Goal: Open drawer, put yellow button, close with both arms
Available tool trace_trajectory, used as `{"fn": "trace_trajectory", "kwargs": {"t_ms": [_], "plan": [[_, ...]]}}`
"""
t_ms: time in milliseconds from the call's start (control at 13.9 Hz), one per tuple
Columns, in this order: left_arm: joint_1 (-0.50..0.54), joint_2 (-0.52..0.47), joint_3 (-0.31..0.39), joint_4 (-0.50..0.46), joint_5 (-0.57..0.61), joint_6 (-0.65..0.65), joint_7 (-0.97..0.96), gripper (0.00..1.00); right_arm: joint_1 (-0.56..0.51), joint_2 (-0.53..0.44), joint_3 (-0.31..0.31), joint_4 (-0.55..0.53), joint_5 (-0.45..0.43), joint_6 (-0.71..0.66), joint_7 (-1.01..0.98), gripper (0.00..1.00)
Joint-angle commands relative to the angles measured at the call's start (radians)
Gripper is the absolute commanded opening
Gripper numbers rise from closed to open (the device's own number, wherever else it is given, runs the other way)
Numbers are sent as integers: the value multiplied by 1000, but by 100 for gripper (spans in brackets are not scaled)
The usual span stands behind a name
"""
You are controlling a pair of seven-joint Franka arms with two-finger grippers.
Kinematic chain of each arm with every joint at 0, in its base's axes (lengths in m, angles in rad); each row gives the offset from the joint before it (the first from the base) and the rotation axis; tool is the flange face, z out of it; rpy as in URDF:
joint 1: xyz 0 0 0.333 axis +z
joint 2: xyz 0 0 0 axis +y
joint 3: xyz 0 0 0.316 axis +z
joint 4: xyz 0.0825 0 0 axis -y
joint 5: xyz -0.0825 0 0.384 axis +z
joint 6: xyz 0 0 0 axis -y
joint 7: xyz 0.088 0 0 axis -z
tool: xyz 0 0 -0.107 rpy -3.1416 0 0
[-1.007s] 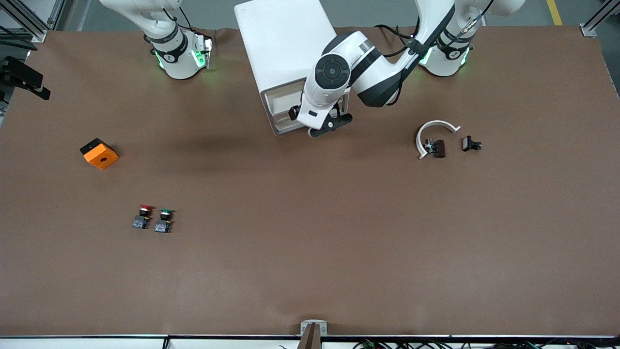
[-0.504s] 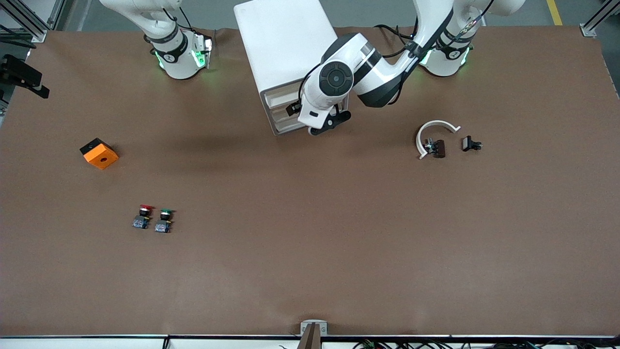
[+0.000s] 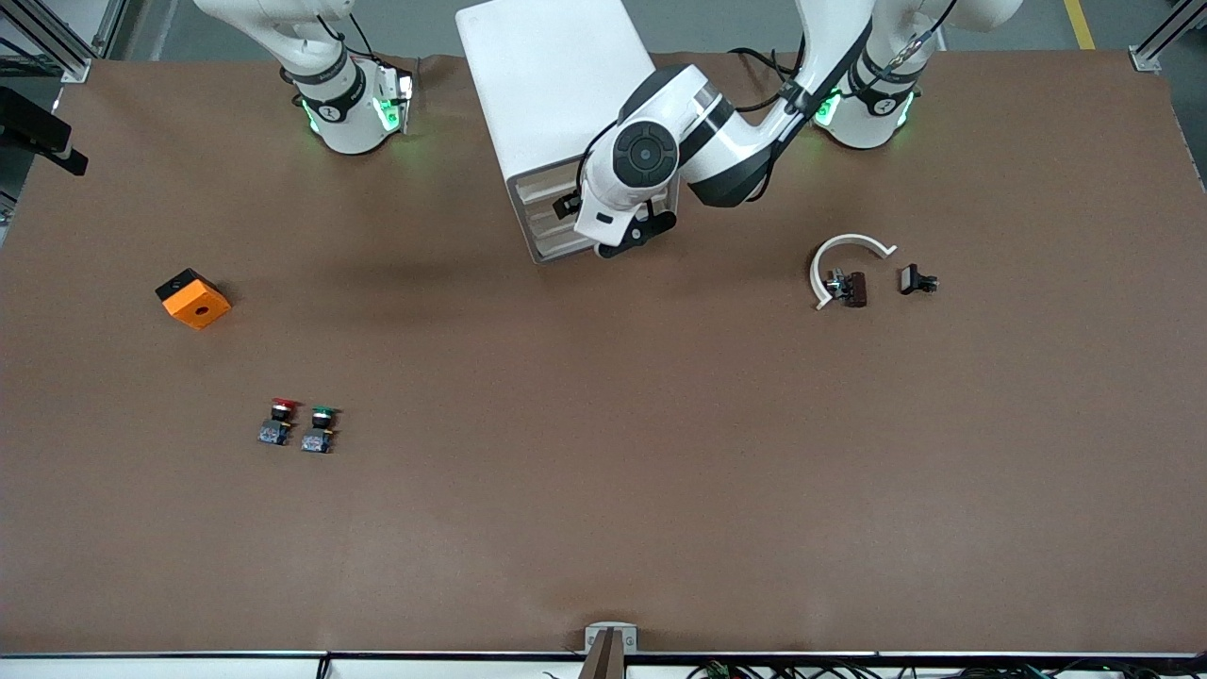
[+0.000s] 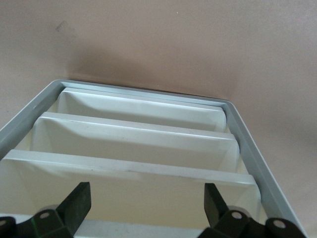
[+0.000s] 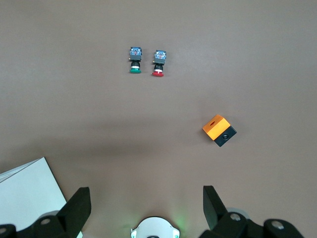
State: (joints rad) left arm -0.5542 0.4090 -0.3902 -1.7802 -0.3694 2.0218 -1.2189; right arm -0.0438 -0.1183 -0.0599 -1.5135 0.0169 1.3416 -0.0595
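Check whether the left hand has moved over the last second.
Yes. The left hand, open, has drawn in toward the white cabinet, now right at its drawer fronts.

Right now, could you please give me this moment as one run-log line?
left gripper: open, at cabinet front by drawer | right gripper: open, waiting high over table | yellow button: on table | drawers shut

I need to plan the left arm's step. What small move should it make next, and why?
Probably ease the left claw a little closer to the cabinet and shut it on the front of the top drawer. The claw is open and faces the stacked drawer fronts, all drawers look shut, and the yellow button is on the table. The right arm waits.
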Motion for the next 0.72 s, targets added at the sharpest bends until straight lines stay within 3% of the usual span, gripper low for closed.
{"fn": "trace_trajectory", "kwargs": {"t_ms": [0,647], "plan": [[-12,5,-19,7,-33,-6,-19,100,-1,-4,5,24,4,-16,21,100],[0,16,-22,31,-31,-40,-44,100,-1,-11,6,18,8,-25,10,100]]}}
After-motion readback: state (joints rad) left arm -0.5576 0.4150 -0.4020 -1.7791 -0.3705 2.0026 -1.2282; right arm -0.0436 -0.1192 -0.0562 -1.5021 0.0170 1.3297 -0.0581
